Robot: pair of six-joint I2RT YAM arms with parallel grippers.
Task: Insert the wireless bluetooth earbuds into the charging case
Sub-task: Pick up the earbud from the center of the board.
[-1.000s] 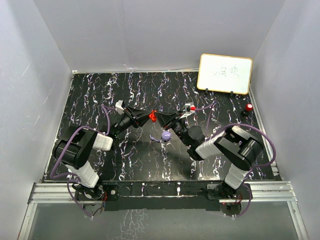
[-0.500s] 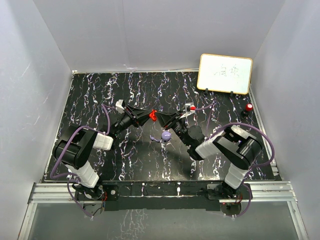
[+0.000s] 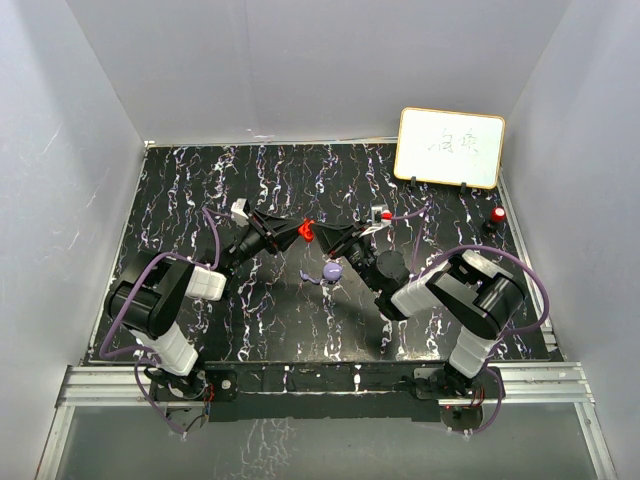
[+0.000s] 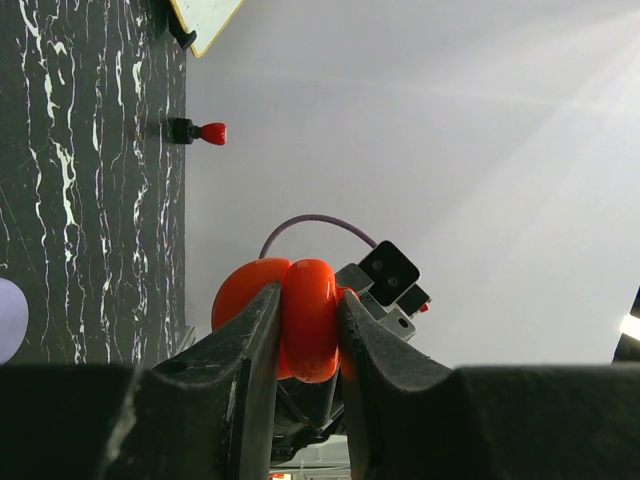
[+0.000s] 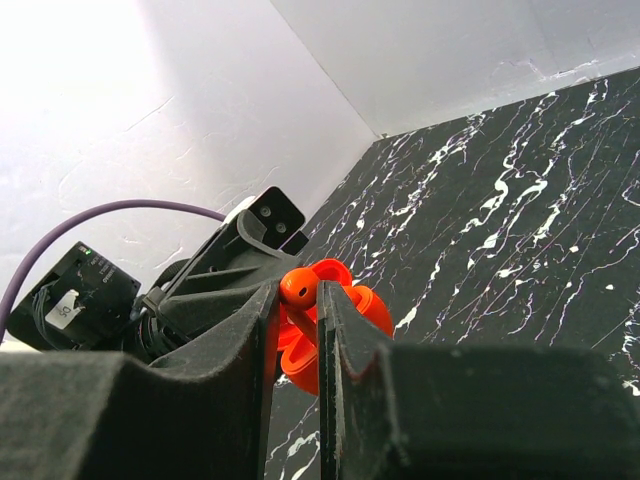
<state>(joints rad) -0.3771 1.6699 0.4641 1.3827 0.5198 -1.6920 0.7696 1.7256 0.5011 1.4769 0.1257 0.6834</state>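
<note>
The right gripper [image 5: 297, 293] is closed narrowly on the red earbud [image 5: 299, 285], pinched near its rounded head at the centre of the right wrist view. Just behind it, the red charging case [image 4: 310, 335] is clamped on edge by the left gripper [image 4: 307, 300]; it appears to be open, showing two rounded halves. In the overhead view both grippers are seen meeting above the table [image 3: 200, 190], slightly above frame centre. A purple round case [image 3: 332, 271] lies just below them, and a whiteboard [image 3: 450, 148] stands at upper right. If the earbud is pressed in off-line, it could be twisted in the pinch or the case levered out, and either could be dropped.
</note>
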